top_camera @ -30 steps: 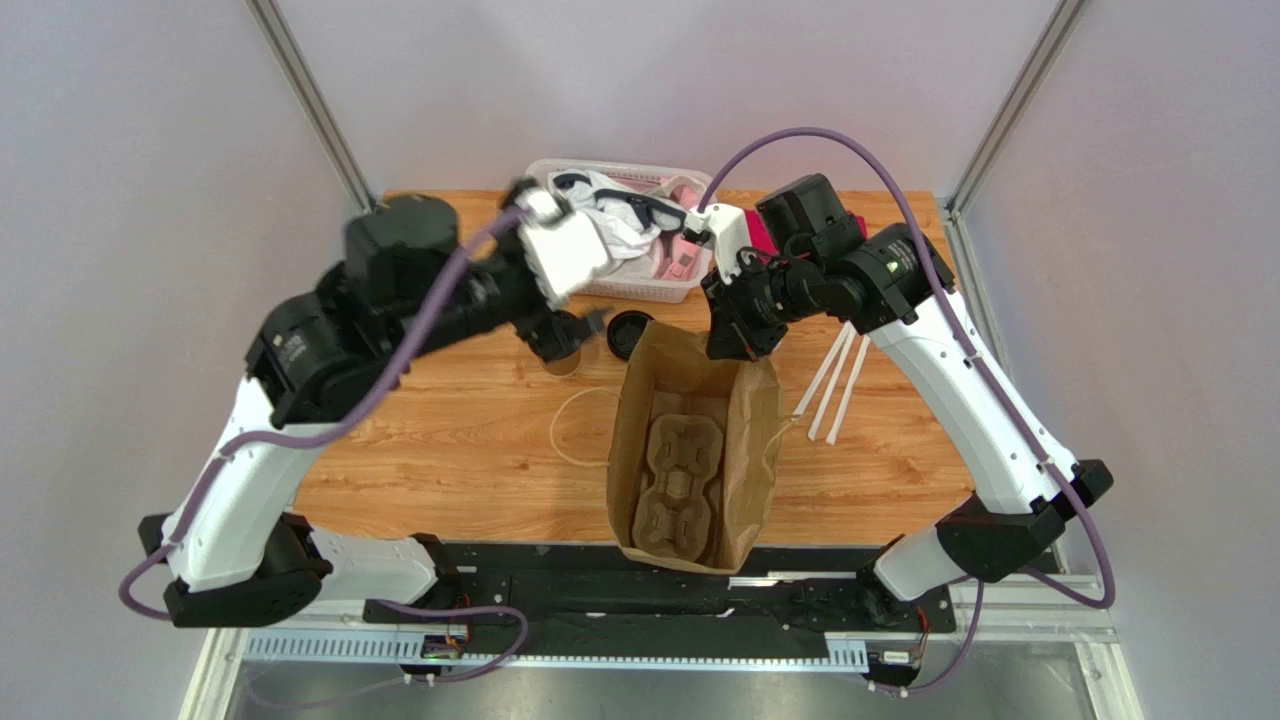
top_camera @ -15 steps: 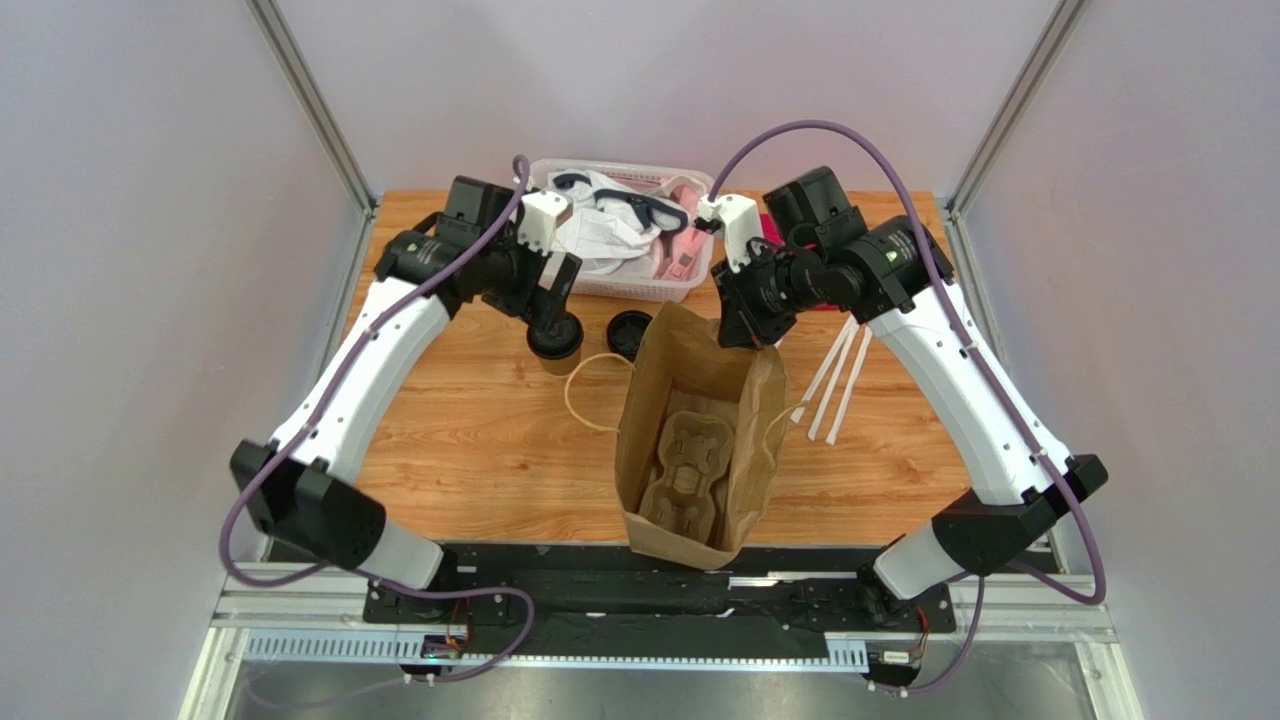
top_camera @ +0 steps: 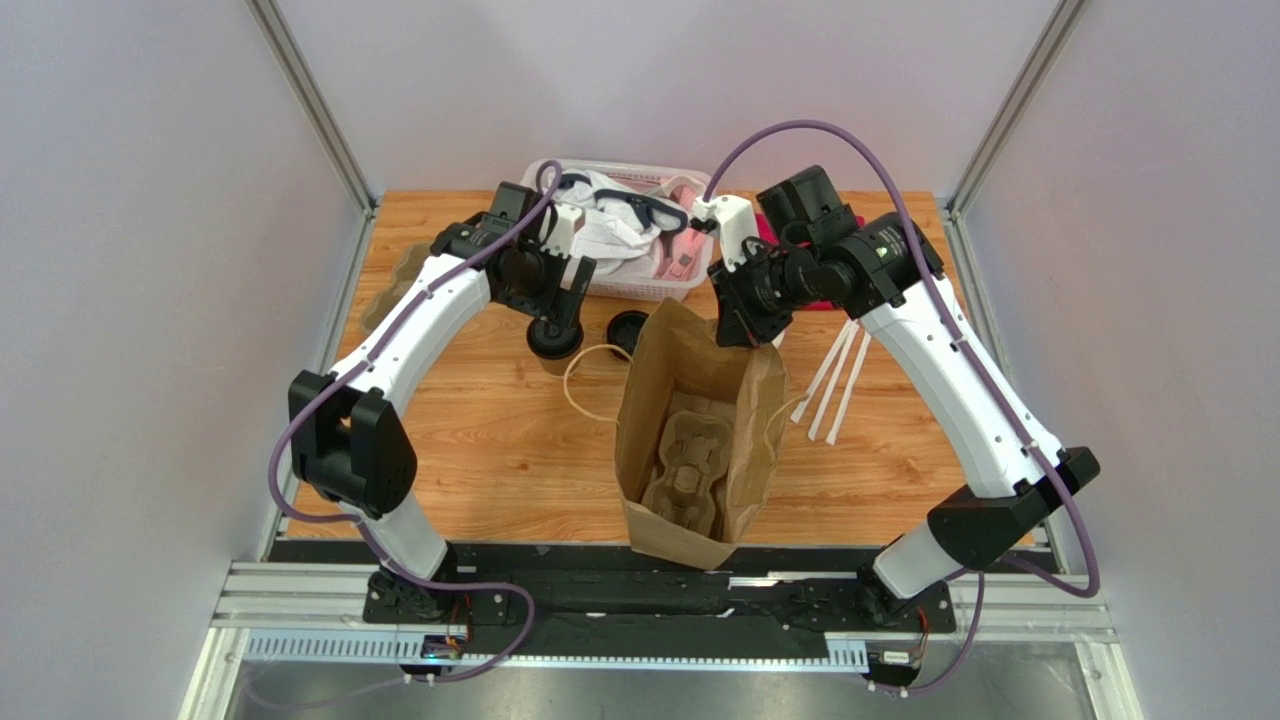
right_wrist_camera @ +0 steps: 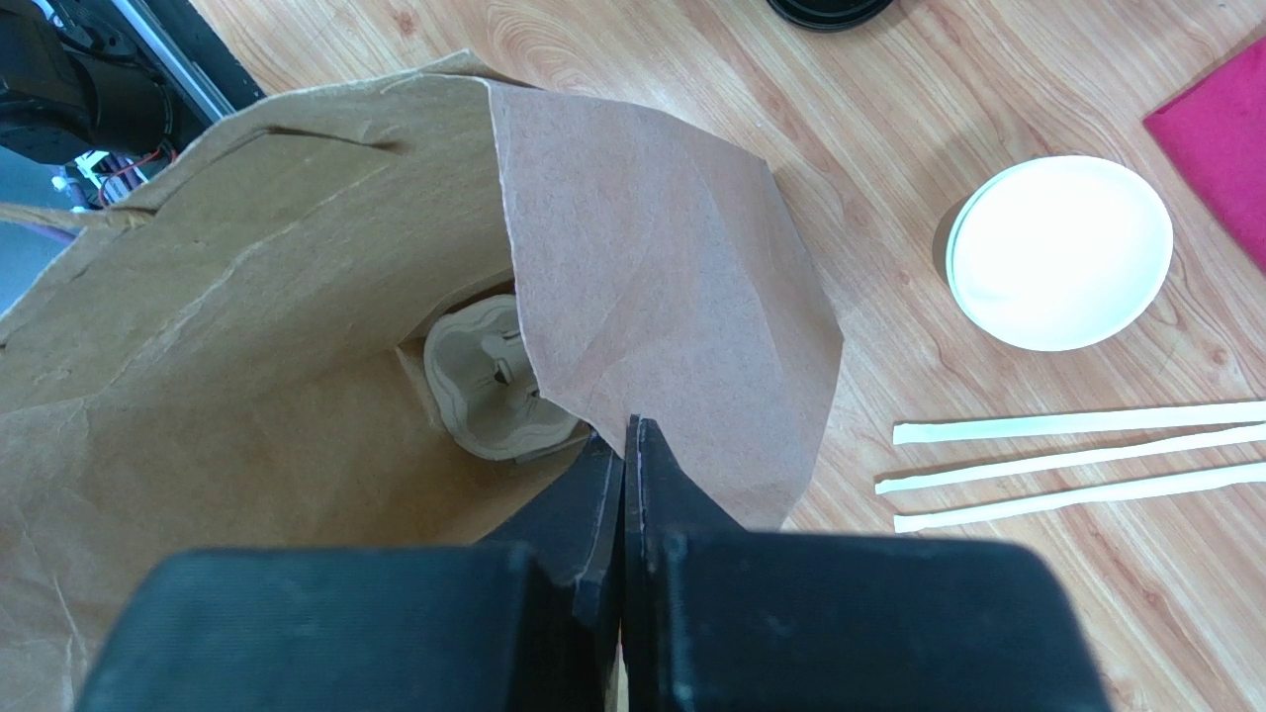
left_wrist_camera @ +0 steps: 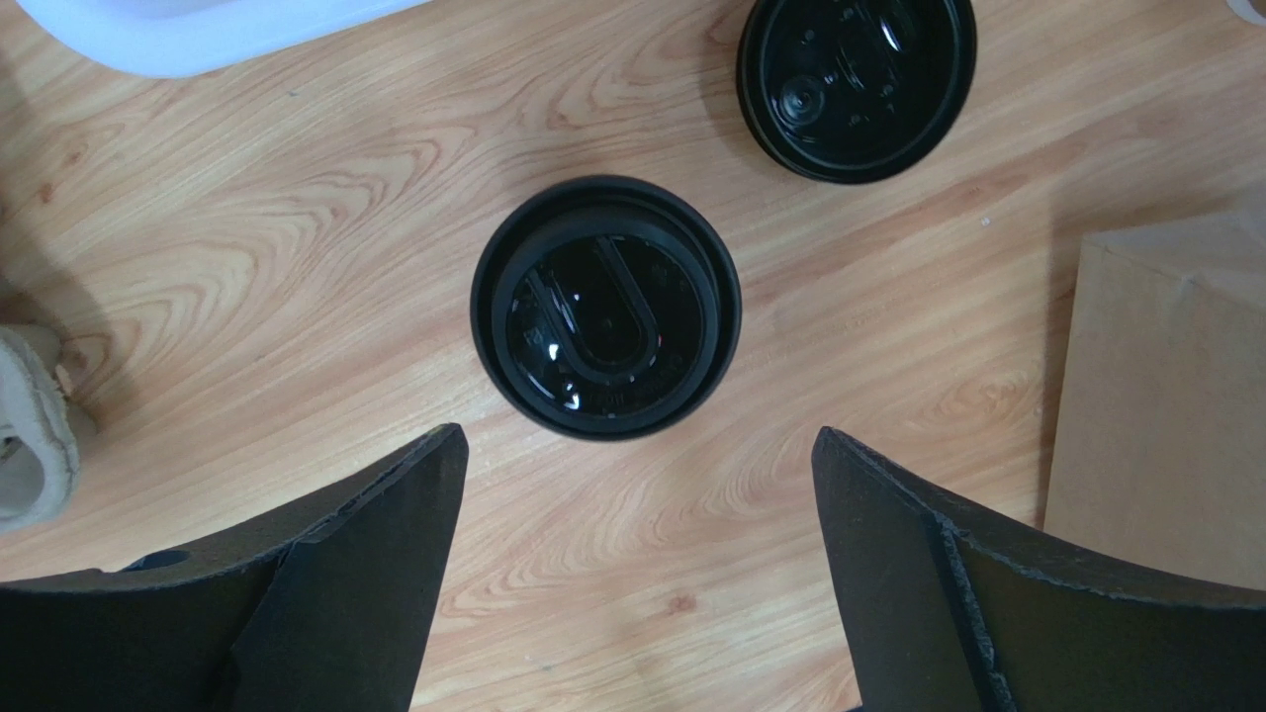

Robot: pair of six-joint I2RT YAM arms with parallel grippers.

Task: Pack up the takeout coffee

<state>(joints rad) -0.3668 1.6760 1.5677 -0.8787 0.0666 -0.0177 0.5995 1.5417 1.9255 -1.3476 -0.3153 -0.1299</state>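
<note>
The takeout coffee (left_wrist_camera: 605,307), a cup seen from above under its round black lid, stands on the wooden table. My left gripper (left_wrist_camera: 636,445) is open and empty just above it, the cup lying ahead of its fingertips. In the top view the left gripper (top_camera: 552,318) hides only a small part of the cup (top_camera: 558,348). The large brown paper bag (top_camera: 699,428) stands open at centre with the pulp cup tray (top_camera: 679,468) inside. My right gripper (right_wrist_camera: 629,433) is shut on the bag's far rim (right_wrist_camera: 654,297) and holds it open; the tray (right_wrist_camera: 491,378) shows below.
A loose black lid (left_wrist_camera: 858,67) lies beside the cup, near the bag (left_wrist_camera: 1167,386). A white basket (top_camera: 684,267) of items stands at the back. Three white paper strips (right_wrist_camera: 1070,453), a white round lid (right_wrist_camera: 1058,252) and a pink cloth (right_wrist_camera: 1226,126) lie right of the bag.
My left arm has stretched out and lowered, its gripper staying over the cup. The bag has shifted slightly; the right gripper still holds its rim.
</note>
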